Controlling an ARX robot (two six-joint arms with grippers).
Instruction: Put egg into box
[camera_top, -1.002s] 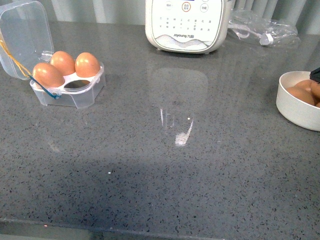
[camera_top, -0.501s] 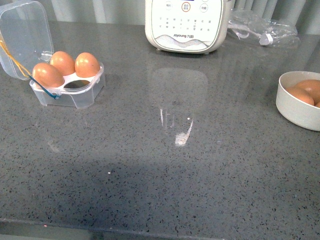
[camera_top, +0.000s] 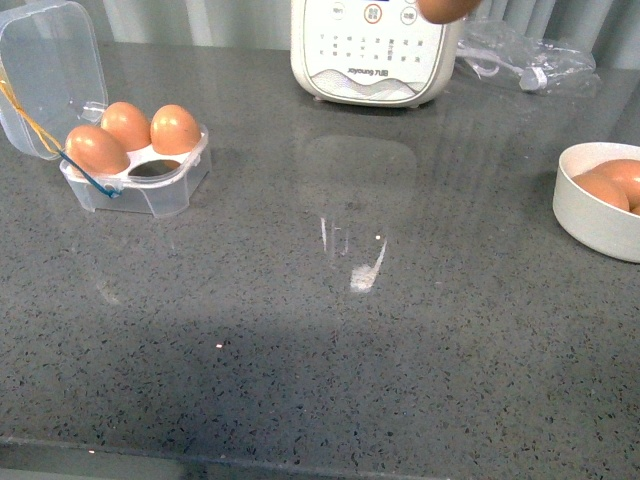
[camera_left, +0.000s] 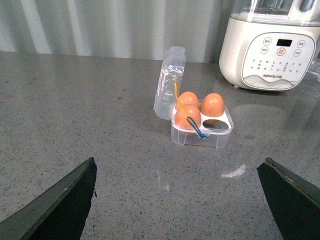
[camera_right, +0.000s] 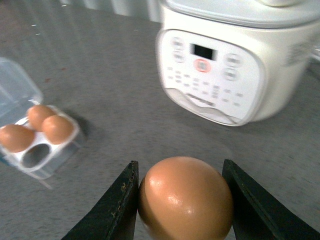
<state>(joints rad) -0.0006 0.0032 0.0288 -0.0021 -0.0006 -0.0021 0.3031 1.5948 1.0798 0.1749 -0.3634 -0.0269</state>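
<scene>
Front view | egg (camera_top: 441, 8) newly at top edge | right jaws gripping

The brand name "Joyoung" is printed in small grey letters low on the front of the white appliance (camera_top: 370, 50) at the far side of the counter. It is followed by characters too small to be read. The button labels on its control panel (camera_left: 276, 59) cannot be made out. No other writing can be read.

Bare counter (camera_top: 300, 330) spans between bowl (camera_top: 590, 222) and box (camera_top: 150, 195), with the white appliance (camera_top: 365, 60) standing behind
</scene>
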